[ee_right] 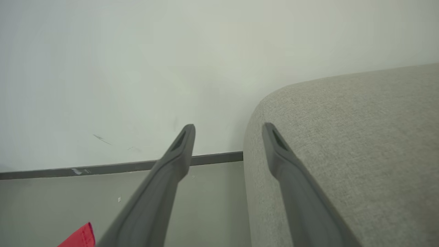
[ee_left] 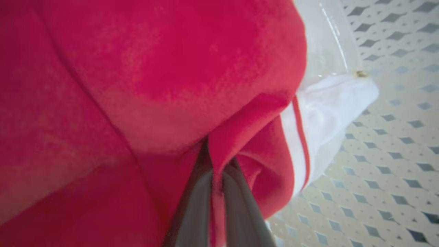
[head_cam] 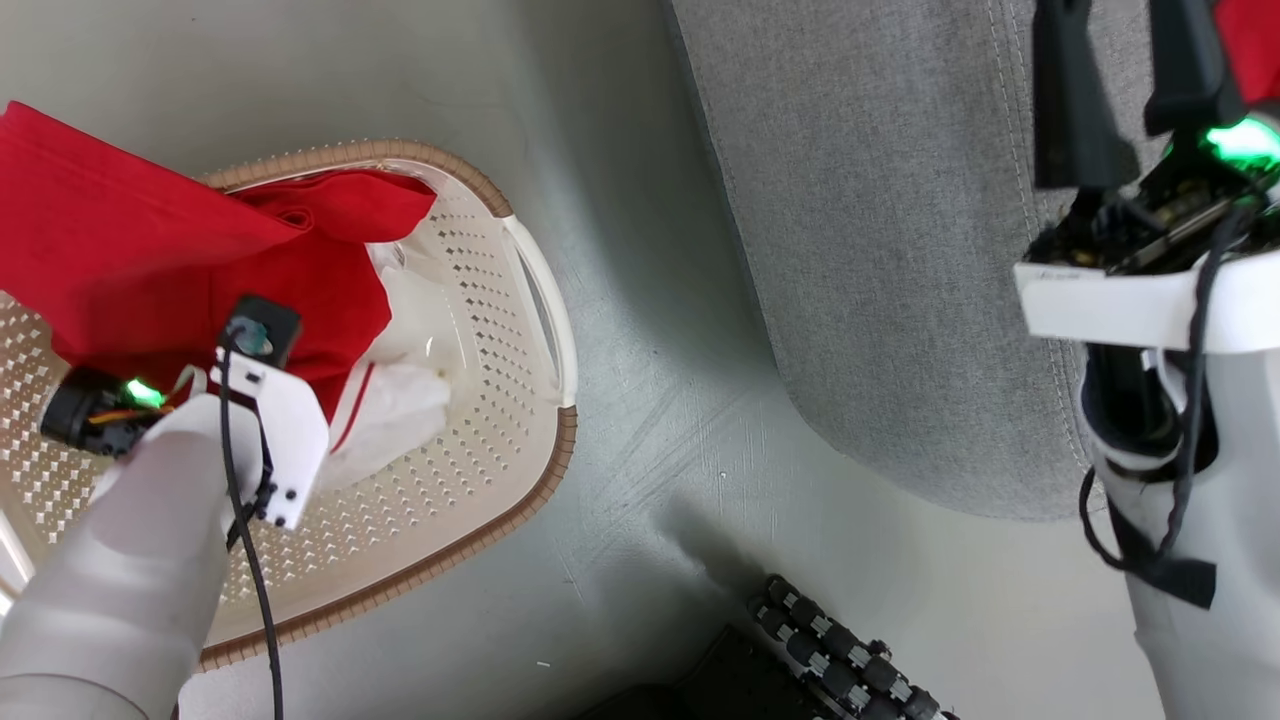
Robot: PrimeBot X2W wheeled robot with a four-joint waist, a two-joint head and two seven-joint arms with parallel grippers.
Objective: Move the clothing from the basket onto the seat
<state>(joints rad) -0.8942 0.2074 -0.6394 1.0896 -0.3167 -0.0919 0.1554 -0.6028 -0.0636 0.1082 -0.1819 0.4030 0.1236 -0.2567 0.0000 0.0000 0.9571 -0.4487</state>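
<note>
Head view: left end effector point(ee_left: 218, 168) pinches a fold of the red clothing point(head_cam: 150, 230), piled in the basket point(head_cam: 480, 470) on the floor point(head_cam: 650, 400); further right, the right end effector point(ee_right: 228, 132) hangs spread above the seat point(head_cam: 880, 250).

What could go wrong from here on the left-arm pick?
1. The left jaws pinch only a narrow fold of the clothing, so it may slip out on the lift.
2. The clothing spreads past the basket rim; lifting could snag there or tug the basket.
3. White fabric lies against the fold and might drag along.
</note>
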